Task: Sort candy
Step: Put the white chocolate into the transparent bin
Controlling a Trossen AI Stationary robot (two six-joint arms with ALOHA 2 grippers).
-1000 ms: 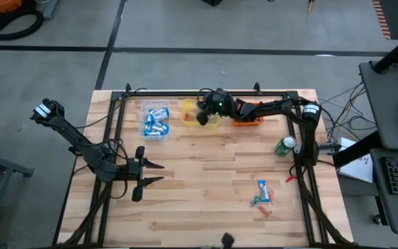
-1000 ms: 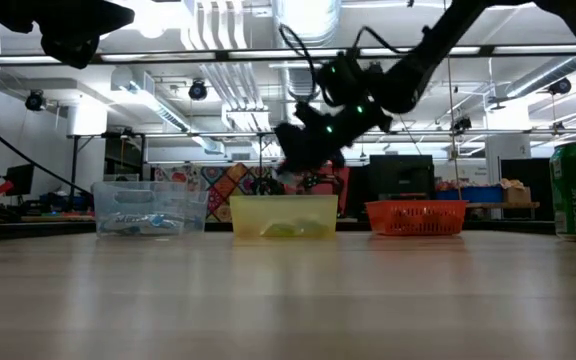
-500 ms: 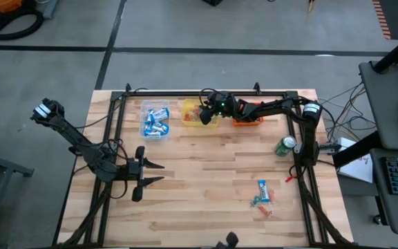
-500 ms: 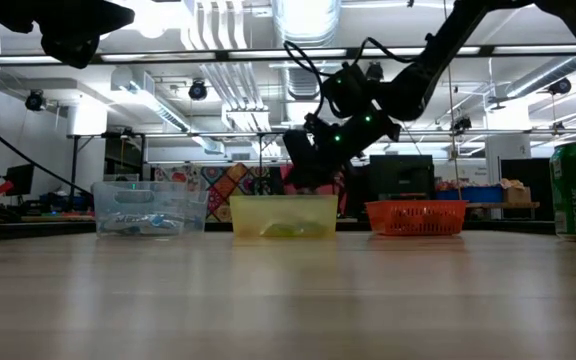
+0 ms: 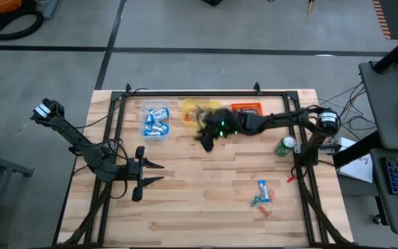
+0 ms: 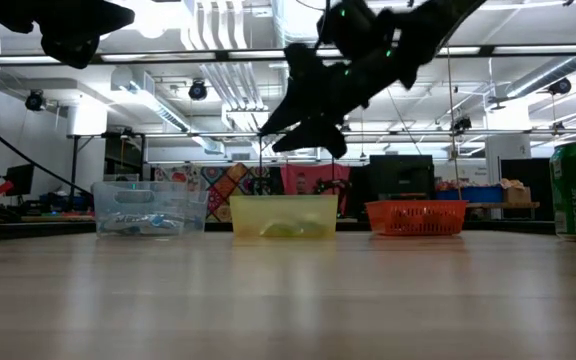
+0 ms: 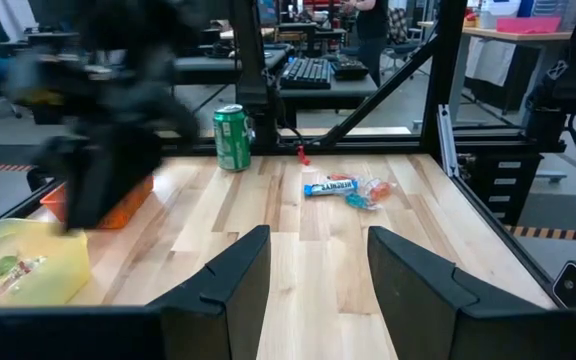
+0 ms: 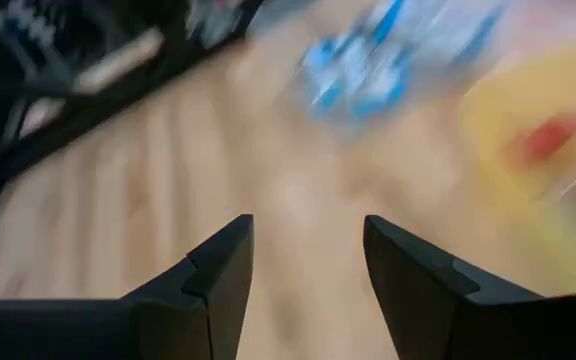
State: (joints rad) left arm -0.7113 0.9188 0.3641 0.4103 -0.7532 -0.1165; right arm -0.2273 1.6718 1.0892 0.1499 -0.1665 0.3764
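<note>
Right wrist view shows the right gripper (image 8: 298, 275) with fingers spread and empty, blurred blue-and-white candy (image 8: 368, 65) ahead of them.

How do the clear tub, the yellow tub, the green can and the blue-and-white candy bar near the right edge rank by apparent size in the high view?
1. Clear tub and yellow tub: look alike; the right gripper partly covers the yellow one, so unranked.
2. Green can.
3. Blue-and-white candy bar, narrowest, though nearly as long as the can appears.
</note>
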